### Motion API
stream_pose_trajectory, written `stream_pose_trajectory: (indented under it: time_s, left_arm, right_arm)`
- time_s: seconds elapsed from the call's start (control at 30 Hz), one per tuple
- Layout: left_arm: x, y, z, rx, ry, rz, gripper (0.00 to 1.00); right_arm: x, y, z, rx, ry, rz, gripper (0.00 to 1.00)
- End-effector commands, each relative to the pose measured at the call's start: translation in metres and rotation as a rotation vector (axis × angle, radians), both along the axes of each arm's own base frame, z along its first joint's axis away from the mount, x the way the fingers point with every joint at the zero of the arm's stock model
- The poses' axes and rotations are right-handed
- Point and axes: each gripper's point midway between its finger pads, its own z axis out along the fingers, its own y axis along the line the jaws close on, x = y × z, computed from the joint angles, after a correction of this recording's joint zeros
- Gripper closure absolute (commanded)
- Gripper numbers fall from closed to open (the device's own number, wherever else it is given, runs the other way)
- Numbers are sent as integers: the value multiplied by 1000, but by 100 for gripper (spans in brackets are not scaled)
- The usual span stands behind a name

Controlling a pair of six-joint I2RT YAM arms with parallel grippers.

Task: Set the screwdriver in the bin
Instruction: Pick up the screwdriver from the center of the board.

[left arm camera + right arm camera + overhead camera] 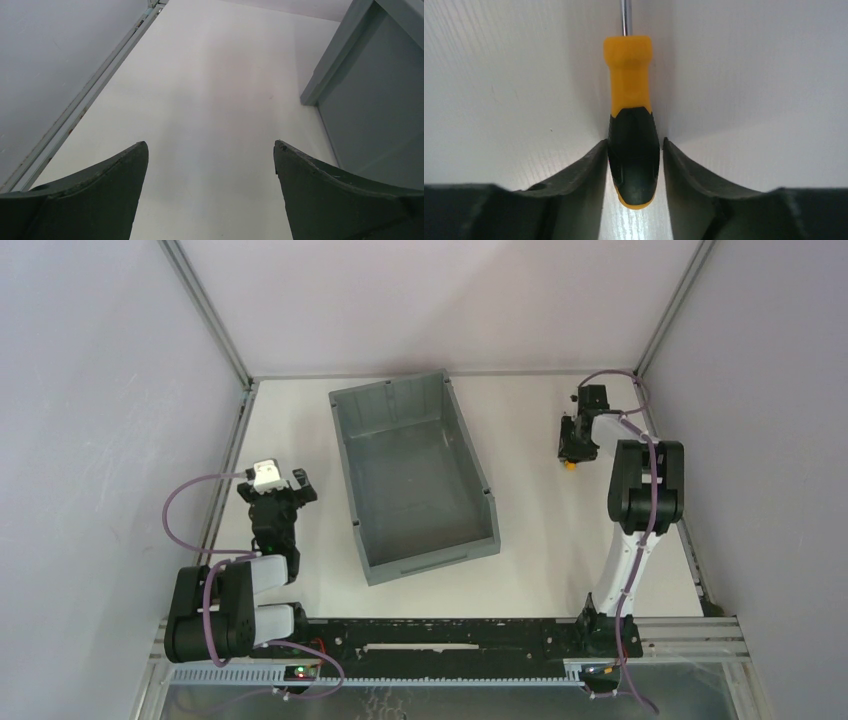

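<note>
The screwdriver (631, 125) lies on the white table, its black and orange-yellow handle towards me and its silver shaft pointing away. My right gripper (635, 142) is down at the table with its fingers closed in on the black part of the handle. In the top view the right gripper (570, 445) is right of the bin, and only the handle's orange end (569, 465) shows beneath it. The grey bin (415, 390) stands empty in the middle of the table. My left gripper (285, 488) is open and empty to the left of the bin, as the left wrist view (211, 145) also shows.
The bin's outer wall (370, 100) is close on the right in the left wrist view. A metal frame rail (80, 105) runs along the table's left edge. Grey enclosure walls stand on three sides. The black base rail (440, 635) lies along the near edge.
</note>
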Motion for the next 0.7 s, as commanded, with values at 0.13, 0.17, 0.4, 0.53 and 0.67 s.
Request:
stream_pose_trajectory:
  time_s: [0.13,0.17,0.4,0.53,0.67]
  left_arm:
    - [8,1,20,26,-56,2,0]
    - [8,1,20,26,-55,1,0]
    - [8,1,20,28,-55,1,0]
    - [9,1,20,27,-55,2,0]
    - [8,1,20,27,-55,1,0]
  right_arm:
    - [11,-6,10,-10,-3,-23,70]
    - [11,-7,12,-16,-10,-27,71]
    - [13,-7,57,-64,-93,-29,80]
    - [9,-1,97,-87,-143,-15,80]
    - [0,8,143,-78,-199,1,79]
